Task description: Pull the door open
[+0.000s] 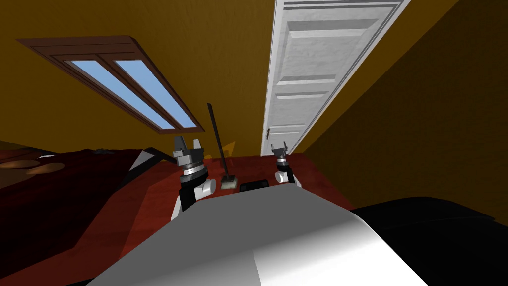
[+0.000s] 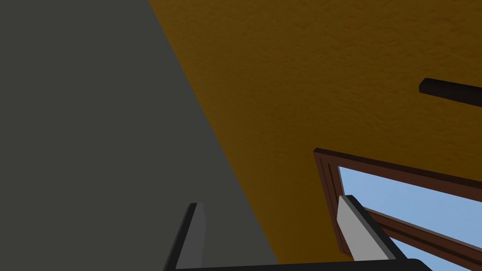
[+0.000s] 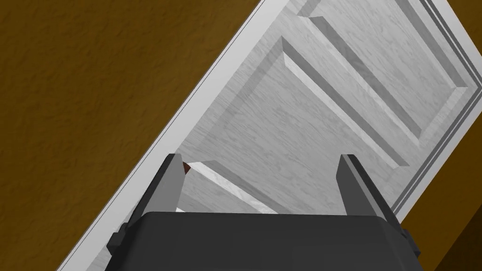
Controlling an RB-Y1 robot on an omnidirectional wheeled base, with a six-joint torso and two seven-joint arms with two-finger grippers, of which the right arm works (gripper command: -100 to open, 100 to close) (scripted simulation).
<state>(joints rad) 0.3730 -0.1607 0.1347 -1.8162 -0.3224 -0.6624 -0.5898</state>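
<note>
Right, the right gripper (image 3: 261,160) hangs spread wide before the white door (image 3: 301,117), which looks shut in its frame, ahead and to the right. The small brown handle (image 3: 186,167) peeks out just inside one finger, between the two, so a squeeze here could catch it. The broom (image 1: 217,139) leaning between the arms could get knocked. Count: one door, one handle, one broom, two grippers. The left gripper (image 1: 189,144) is raised and spread too.

White panelled door (image 1: 307,74) seems shut, small dark handle (image 1: 268,133) at its edge.
</note>
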